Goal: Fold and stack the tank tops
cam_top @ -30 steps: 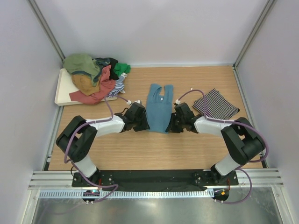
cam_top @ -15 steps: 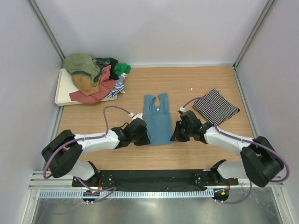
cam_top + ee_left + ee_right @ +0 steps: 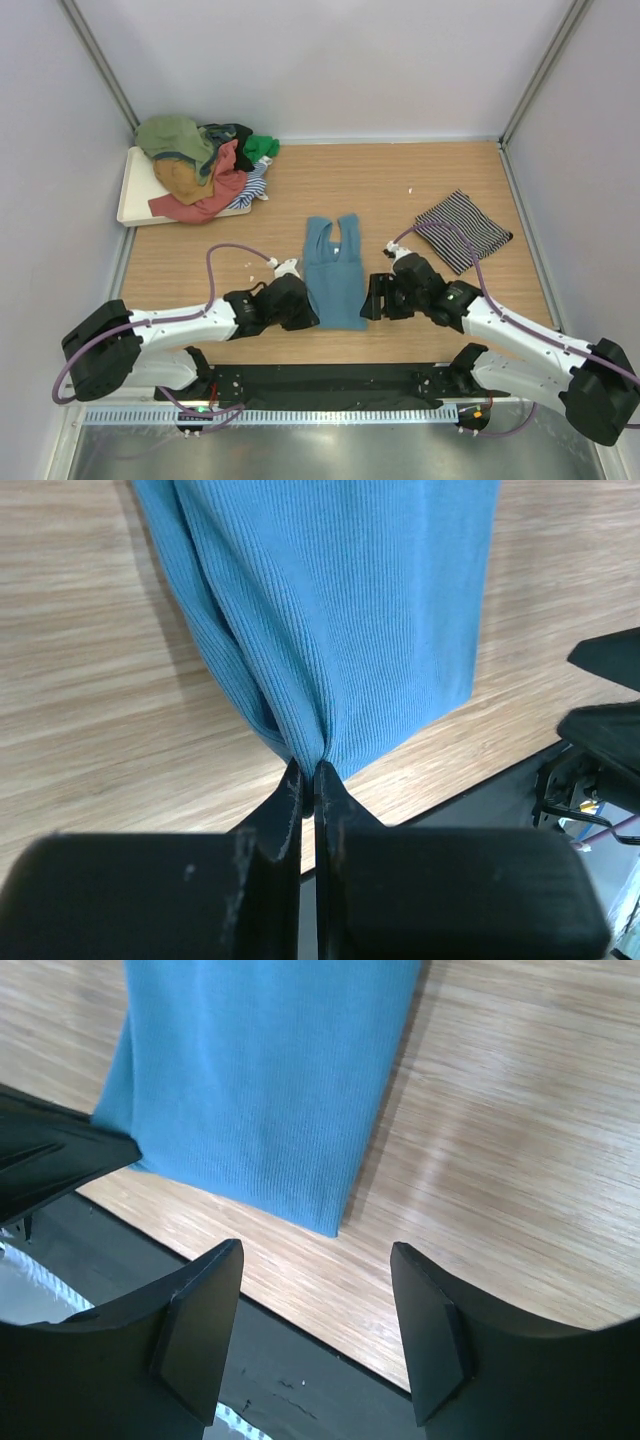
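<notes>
Here, the teal-blue tank top (image 3: 333,275) lies flat (straps toward twelve o'clock) at the middle of the wooden table (image 3: 420,170). The left gripper (image 3: 308,780) is pinched tight on its hem corner at seven o'clock. The right gripper (image 3: 318,1252) stands wide, holding nothing, just off the five o'clock corner. A folded striped tank top (image 3: 463,230) lies at two o'clock, the unfolded pile (image 3: 195,160) on a white tray (image 3: 133,197) at ten.

Figure: Wood-grain tabletop (image 3: 300,180) beneath the fingers (image 3: 205,1330); pale lavender walls (image 3: 330,60) on 3 sides beyond them; aluminium corner post (image 3: 100,65); black base plate (image 3: 330,380) behind them. Light even, diffuse.
</notes>
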Robot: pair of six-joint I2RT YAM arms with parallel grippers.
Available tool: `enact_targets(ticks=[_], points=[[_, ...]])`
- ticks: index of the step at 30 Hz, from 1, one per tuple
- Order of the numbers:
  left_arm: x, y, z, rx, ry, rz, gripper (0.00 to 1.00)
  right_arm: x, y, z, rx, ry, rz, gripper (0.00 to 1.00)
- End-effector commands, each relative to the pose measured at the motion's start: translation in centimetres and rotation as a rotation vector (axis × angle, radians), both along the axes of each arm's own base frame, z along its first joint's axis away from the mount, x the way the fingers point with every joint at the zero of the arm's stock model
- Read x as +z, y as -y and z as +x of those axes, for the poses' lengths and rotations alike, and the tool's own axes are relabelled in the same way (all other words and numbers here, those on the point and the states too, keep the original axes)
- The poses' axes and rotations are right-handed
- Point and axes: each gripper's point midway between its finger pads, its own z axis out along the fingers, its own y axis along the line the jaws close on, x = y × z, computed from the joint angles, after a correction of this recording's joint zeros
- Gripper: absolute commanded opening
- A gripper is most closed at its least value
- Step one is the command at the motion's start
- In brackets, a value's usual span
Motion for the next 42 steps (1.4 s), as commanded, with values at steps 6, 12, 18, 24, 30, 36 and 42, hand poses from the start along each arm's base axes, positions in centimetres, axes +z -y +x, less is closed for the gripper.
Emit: enact_targets(ticks=[6, 12, 18, 24, 30, 36, 42], points=[[0.0, -0.7, -0.6, 0.032, -0.015, -0.027, 0.0, -0.7, -1.7, -0.3, 0.092, 0.068, -0.05, 0.63], [-0.3, -0.5, -0.8, 0.021, -0.032, -0.028, 0.0, -2.7, -1.6, -0.8, 0.043, 0.0, -0.096, 0.61], [-1.1, -0.5, -1.0, 0.017, -0.049, -0.016, 0.0, -3.7, -3.0, -2.1, 0.058, -0.03, -0.026, 0.6], [-1.6, -0.9, -1.2, 0.02, -0.052, -0.003, 0.0, -4.8, -3.8, -2.5, 0.075, -0.07, -0.019, 0.41], [-1.1, -0.6, -2.2, -0.016, -0.037, 0.052, 0.0, -3.1, -4.8, -3.5, 0.123, -0.067, 0.044, 0.01], [1.5, 0.4, -3.6, -0.057, 0.041, 0.104, 0.0, 0.3, -4.7, -5.3, 0.168, -0.047, 0.093, 0.01], [4.0, 0.4, -4.4, -0.051, 0.044, 0.013, 0.0, 3.5, -3.8, -5.3, 0.145, -0.001, 0.115, 0.01]])
